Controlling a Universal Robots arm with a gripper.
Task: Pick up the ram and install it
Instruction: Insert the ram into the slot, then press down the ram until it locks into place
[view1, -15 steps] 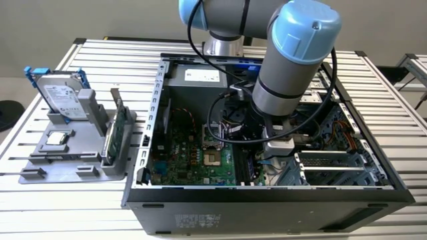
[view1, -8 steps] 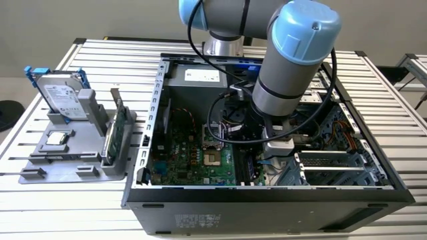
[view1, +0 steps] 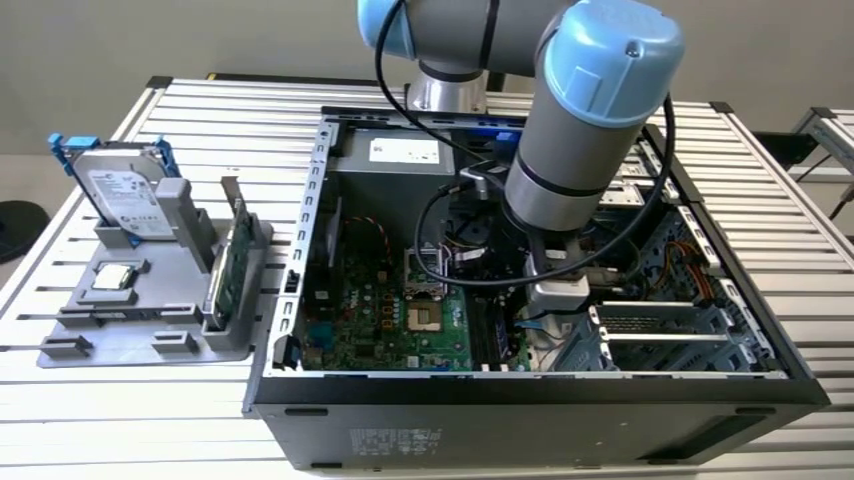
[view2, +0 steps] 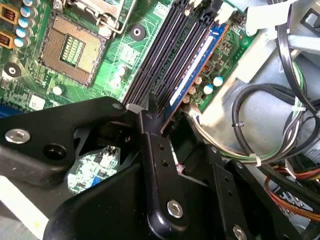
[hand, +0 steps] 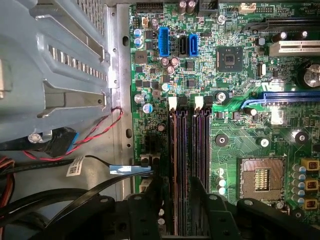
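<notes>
In the second wrist view the ram (view2: 196, 70), a thin blue stick, stands on edge in the outermost memory slot. That slot is the one farthest from the processor socket (view2: 75, 47). A strip of the ram's gold contacts still shows above the slot. My gripper (view2: 172, 132) sits over the ram's near part, open around it, and its black fingers (view2: 155, 155) hide the rest of the stick. Beside it run the dark empty slots (view2: 160, 55). In the exterior view the gripper (view1: 554, 300) reaches down inside the open computer case (view1: 534, 385).
Bundled cables (view2: 270, 130) run close beside the ram slot, and a red and black wire (hand: 100, 132) crosses the metal drive cage. On the exterior view's left a grey holder (view1: 147, 310) carries a silver hard drive (view1: 127, 195) and a green card (view1: 230, 265).
</notes>
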